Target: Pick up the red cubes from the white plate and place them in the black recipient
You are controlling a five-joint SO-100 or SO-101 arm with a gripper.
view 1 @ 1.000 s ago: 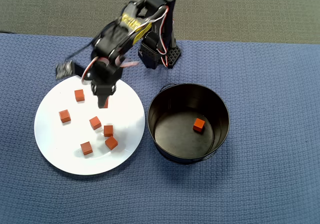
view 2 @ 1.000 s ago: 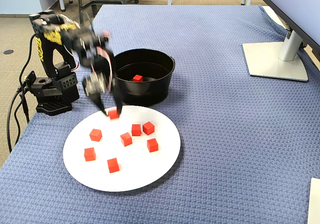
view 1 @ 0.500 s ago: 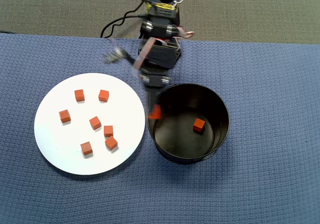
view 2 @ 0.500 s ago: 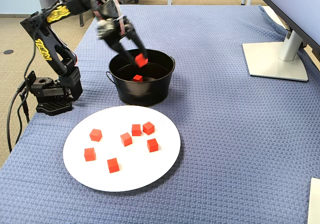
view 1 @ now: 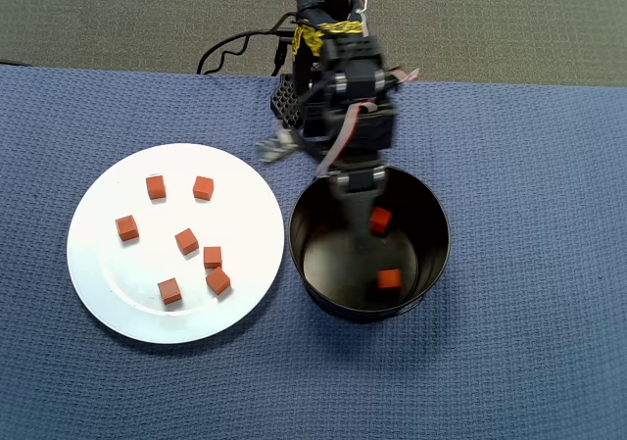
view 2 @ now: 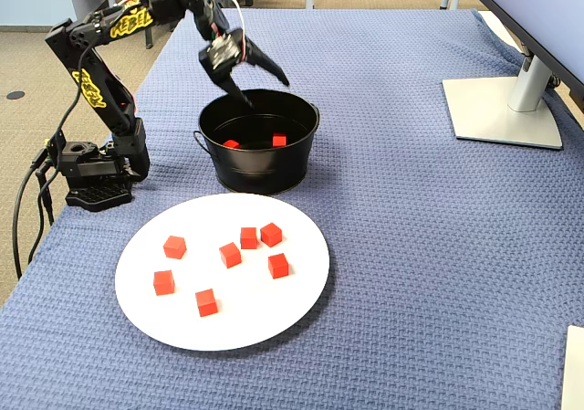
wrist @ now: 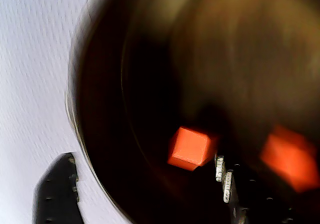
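Note:
The black recipient stands to the right of the white plate in the overhead view. Several red cubes lie scattered on the plate. Two more red cubes are inside the recipient. My gripper hangs open over the recipient's rim, holding nothing. In the wrist view the gripper looks down into the dark, blurred recipient, with one cube between the spread fingers and a second cube to the right.
The arm's base and its cables sit at the table's left edge in the fixed view. A monitor stand stands at the far right. Blue woven cloth covers the table.
The gripper carried a cube from the plate to the recipient and opened. The recipient now holds two cubes instead of one.

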